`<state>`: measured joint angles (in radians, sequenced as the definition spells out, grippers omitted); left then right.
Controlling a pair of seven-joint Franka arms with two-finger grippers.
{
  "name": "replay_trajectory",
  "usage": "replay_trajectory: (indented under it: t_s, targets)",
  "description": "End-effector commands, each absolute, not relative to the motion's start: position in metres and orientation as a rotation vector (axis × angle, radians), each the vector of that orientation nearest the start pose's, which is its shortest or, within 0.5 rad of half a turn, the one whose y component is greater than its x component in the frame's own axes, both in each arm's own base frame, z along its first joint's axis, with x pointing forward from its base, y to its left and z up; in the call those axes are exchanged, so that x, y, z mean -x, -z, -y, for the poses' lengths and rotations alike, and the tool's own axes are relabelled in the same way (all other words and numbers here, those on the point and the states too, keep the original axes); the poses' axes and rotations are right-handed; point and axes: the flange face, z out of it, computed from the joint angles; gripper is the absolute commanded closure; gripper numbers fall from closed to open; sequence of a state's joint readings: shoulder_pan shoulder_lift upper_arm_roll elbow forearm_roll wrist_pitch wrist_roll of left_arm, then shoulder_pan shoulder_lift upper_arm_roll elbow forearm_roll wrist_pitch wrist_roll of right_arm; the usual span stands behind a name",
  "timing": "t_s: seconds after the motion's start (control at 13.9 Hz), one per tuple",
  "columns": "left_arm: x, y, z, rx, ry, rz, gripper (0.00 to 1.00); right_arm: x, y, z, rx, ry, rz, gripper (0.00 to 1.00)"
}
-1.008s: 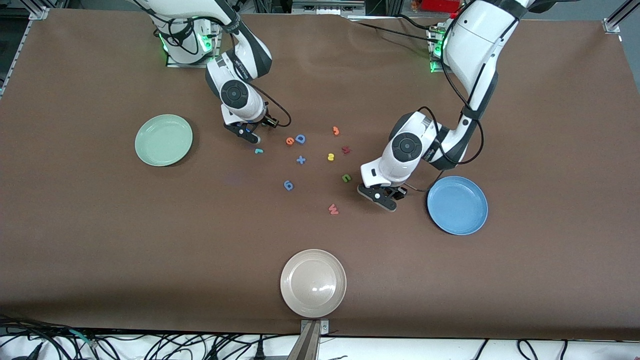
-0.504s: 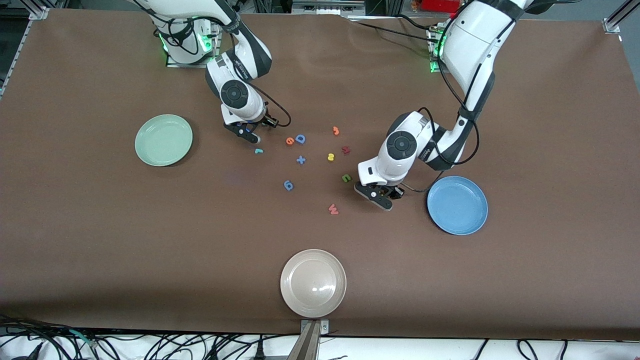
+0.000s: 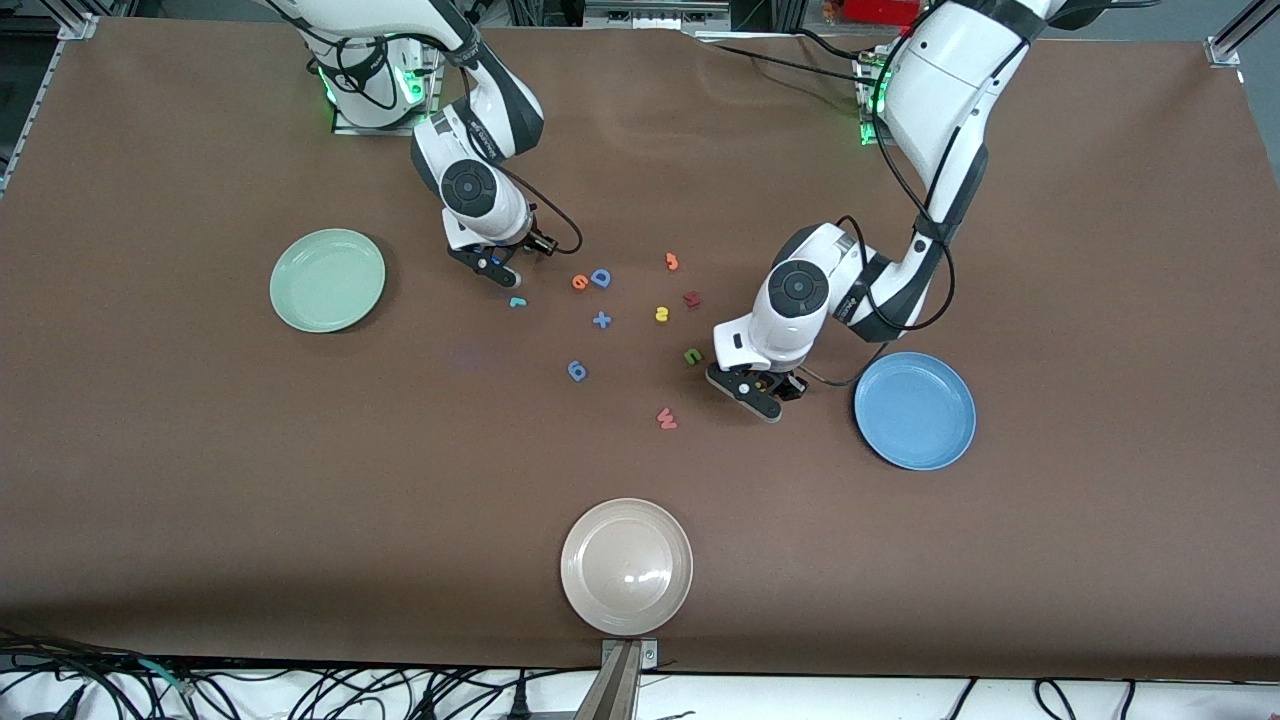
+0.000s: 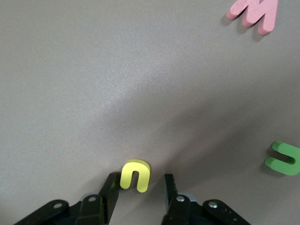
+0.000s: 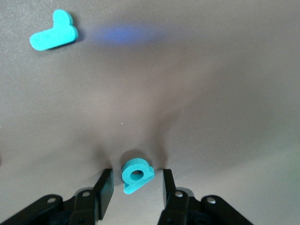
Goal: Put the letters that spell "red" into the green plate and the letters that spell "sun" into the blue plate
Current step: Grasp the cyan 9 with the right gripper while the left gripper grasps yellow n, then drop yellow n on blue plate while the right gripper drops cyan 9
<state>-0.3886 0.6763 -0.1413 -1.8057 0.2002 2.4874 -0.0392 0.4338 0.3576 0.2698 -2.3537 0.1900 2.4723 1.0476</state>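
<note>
Yellow "u" (image 4: 135, 176) lies between left pincer (image 4: 138, 193) fingers.

Robotics lab: two bench-bolted white arms (image 3: 940, 110), aluminium framing (image 3: 1235, 35), brown-covered counter (image 3: 300, 480), loose cables (image 3: 300, 690) along its edge.

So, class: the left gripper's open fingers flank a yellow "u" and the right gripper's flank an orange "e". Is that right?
Not quite. The right gripper has a teal "d" between its open fingers, as the right wrist view shows; the orange "e" lies apart on the table. The left gripper does flank the yellow "u".
</note>
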Motion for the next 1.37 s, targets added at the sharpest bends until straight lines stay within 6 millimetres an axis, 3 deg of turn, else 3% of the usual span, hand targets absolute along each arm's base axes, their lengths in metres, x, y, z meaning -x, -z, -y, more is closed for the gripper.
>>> replay_trajectory:
  t_s: [0.0,0.07,0.29,0.5,0.65,0.86,1.01,1.15,1.3]
  targets:
    - [-0.573,-0.169,0.329,2.938,0.073,-0.944,0.54,-0.359,-0.158,-0.315,3.058,-0.485,-0.810,0.77]
    - [-0.573,-0.169,0.330,2.939,0.076,-0.945,0.59,-0.359,-0.158,-0.315,3.056,-0.487,-0.813,0.85]
    - [-0.574,-0.169,0.329,2.938,0.076,-0.943,0.95,-0.360,-0.160,-0.315,3.056,-0.486,-0.815,0.88]
    - [-0.590,-0.188,0.317,2.946,0.111,-0.907,0.98,-0.373,-0.183,-0.306,3.059,-0.474,-0.833,0.88]
    - [-0.599,-0.219,0.300,2.939,0.094,-0.861,0.98,-0.388,-0.221,-0.290,3.087,-0.526,-0.801,0.88]
    - [-0.614,-0.261,0.247,2.920,-0.012,-0.764,0.98,-0.420,-0.285,-0.236,3.104,-0.693,-0.700,0.88]
    - [-0.620,-0.275,0.208,2.890,-0.109,-0.794,0.97,-0.446,-0.318,-0.178,3.060,-0.795,-0.604,0.88]
    - [-0.627,-0.274,0.164,2.878,-0.171,-0.844,0.97,-0.467,-0.336,-0.133,3.020,-0.821,-0.509,0.88]
    - [-0.626,-0.260,0.131,2.885,-0.224,-0.860,0.97,-0.481,-0.337,-0.086,3.032,-0.786,-0.422,0.88]
